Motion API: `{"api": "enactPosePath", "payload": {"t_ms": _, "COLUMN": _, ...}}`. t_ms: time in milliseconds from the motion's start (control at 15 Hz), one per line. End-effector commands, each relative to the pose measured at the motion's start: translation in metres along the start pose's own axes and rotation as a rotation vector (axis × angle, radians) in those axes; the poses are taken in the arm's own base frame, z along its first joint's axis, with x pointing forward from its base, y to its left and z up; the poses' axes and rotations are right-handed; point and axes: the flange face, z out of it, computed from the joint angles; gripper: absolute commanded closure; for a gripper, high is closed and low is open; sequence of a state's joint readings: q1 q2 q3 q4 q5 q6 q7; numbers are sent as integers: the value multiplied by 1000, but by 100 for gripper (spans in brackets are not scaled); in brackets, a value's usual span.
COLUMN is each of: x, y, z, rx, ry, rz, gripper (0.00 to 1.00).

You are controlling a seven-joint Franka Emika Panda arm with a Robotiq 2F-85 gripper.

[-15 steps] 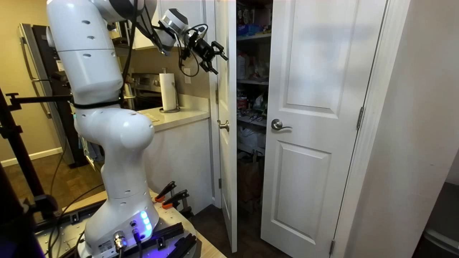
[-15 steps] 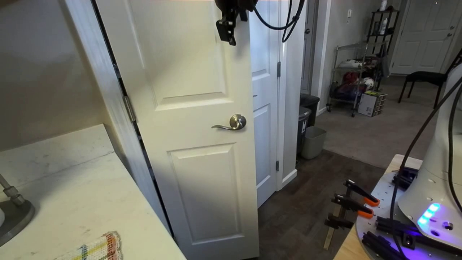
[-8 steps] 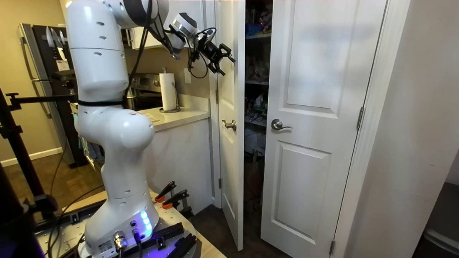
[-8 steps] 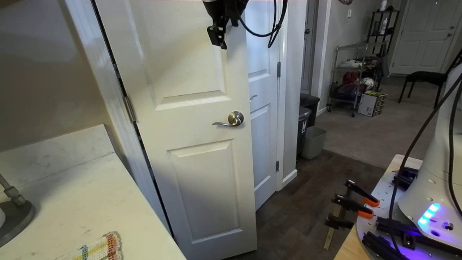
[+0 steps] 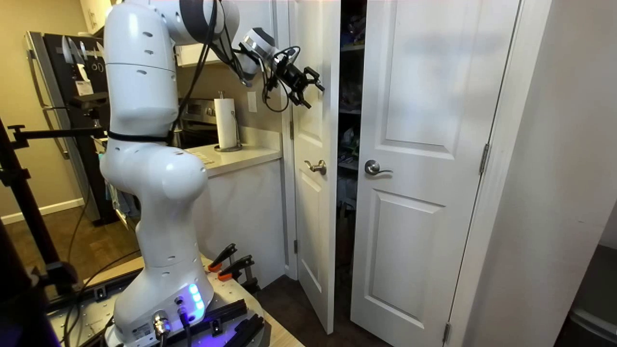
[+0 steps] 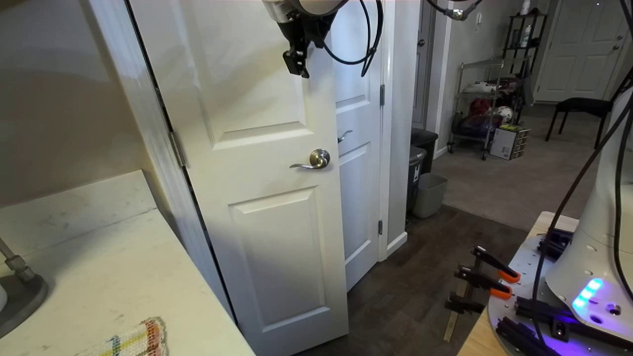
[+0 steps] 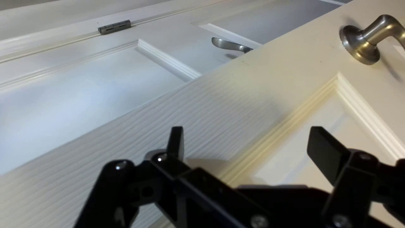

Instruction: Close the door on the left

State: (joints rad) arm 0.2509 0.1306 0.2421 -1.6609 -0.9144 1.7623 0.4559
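Because closing the door [image 5: 312, 202] probably asks for a push rather than a grasp, the jaws stand apart with nothing between them. With its base [image 5: 154, 295] left of and below the jaws in an exterior view, the arm [image 5: 154, 176] stands as a bent column; high up it folds over toward them, and its wrist [image 5: 260, 46] slants down to the right, likely so they face the door. Farther back, left of the jaws and a little lower, a paper towel roll [image 5: 225, 123] stands on the counter [image 5: 253, 153], presumably kept there for kitchen use. Directly before the jaws, reaching above and well below them, the door hangs ajar, its lever handle [image 5: 318, 167] beneath them; they sit nearer its free edge [image 5: 333, 193] than its hinges [image 5: 291, 130], probably for better leverage. The wrist view shows its surface close ahead of them, but contact cannot be told. Right of the jaws, a dark gap shows shelves [image 5: 351, 111], so closing is not complete; farther right hangs the matching leaf [image 5: 429, 173], which the free edge should presumably meet once the gap is gone.
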Motion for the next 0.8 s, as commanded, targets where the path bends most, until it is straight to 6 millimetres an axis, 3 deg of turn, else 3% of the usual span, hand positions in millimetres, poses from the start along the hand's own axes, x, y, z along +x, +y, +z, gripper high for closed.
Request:
{"api": "enactPosePath", "payload": {"t_ms": 0, "x": 1, "y": 0, "z": -1, "rx": 0, "ry": -1, "rz": 0, "gripper": 0}}
{"api": "enactPosePath", "payload": {"t_ms": 467, "x": 1, "y": 0, "z": -3, "rx": 1, "ry": 3, "rz": 1, "gripper": 0}}
{"api": "enactPosePath", "payload": {"t_ms": 733, "x": 15, "y": 2, "z": 11, "rx": -38, "ry": 22, "rz": -33, "gripper": 0}}
